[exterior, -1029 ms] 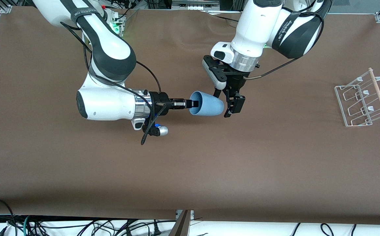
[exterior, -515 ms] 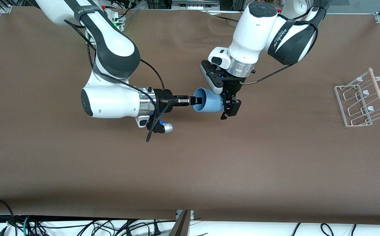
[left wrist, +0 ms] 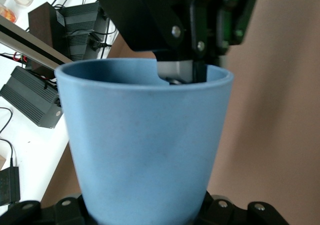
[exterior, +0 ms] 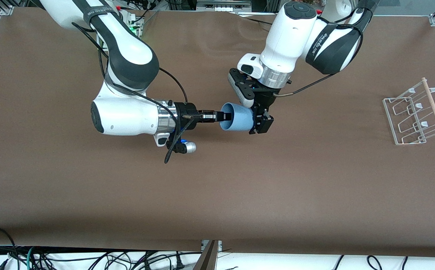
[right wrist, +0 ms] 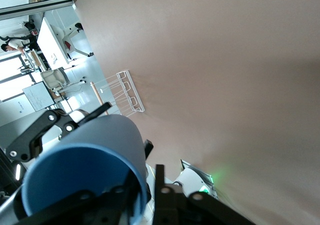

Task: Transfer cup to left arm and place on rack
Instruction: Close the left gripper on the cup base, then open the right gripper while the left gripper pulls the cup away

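The light-blue cup [exterior: 238,118] lies on its side in the air over the middle of the table, held between both arms. My right gripper [exterior: 221,117] is shut on its rim, one finger inside and one outside; the right wrist view shows the cup [right wrist: 85,160] with its wall pinched in the gripper [right wrist: 147,195]. My left gripper [exterior: 257,117] is around the cup's narrow base end. In the left wrist view the cup [left wrist: 145,135] fills the frame and the gripper [left wrist: 145,212] is closing on both sides of its base. The rack [exterior: 416,112] stands at the left arm's end of the table.
The rack also shows in the right wrist view [right wrist: 122,92]. The brown table surface [exterior: 217,195] is bare around the arms. Cables hang along the edge nearest the front camera.
The left gripper has come in from beside the cup's base and is closing around it. The right arm with the cup shifted slightly toward the left gripper.
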Controlling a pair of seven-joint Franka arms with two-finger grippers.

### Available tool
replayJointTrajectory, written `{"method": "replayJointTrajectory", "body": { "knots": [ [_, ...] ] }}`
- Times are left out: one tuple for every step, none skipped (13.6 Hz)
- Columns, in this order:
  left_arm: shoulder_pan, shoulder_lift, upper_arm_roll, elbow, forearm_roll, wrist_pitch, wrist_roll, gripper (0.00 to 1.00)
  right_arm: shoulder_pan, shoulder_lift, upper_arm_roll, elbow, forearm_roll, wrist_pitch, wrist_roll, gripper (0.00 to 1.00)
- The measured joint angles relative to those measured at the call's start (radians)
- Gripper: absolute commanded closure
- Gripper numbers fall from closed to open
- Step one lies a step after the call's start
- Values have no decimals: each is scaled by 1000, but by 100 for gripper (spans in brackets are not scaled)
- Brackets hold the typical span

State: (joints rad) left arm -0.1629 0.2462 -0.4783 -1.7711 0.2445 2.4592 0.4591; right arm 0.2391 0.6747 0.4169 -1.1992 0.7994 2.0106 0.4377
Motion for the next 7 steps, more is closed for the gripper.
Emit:
{"method": "replayJointTrajectory", "body": {
  "knots": [
    [2,-1,3,3,0,0,0,100,-1,0,0,0,0,0,0,0],
    [4,-2,5,7,0,1,0,100,-3,0,0,0,1,1,1,0],
    [9,-5,8,12,0,1,0,100,-10,0,-1,0,1,2,1,0],
    [18,-10,9,15,0,-2,0,100,-23,0,-2,1,1,2,1,0],
    [31,-19,11,15,0,-12,0,100,-43,0,-2,1,1,1,1,0],
    [52,-30,14,16,-2,-35,-1,100,-69,0,-3,3,1,-6,1,0],
    [77,-45,15,16,-13,-67,-2,100,-96,0,-3,10,1,-26,0,0]
  ]
}}
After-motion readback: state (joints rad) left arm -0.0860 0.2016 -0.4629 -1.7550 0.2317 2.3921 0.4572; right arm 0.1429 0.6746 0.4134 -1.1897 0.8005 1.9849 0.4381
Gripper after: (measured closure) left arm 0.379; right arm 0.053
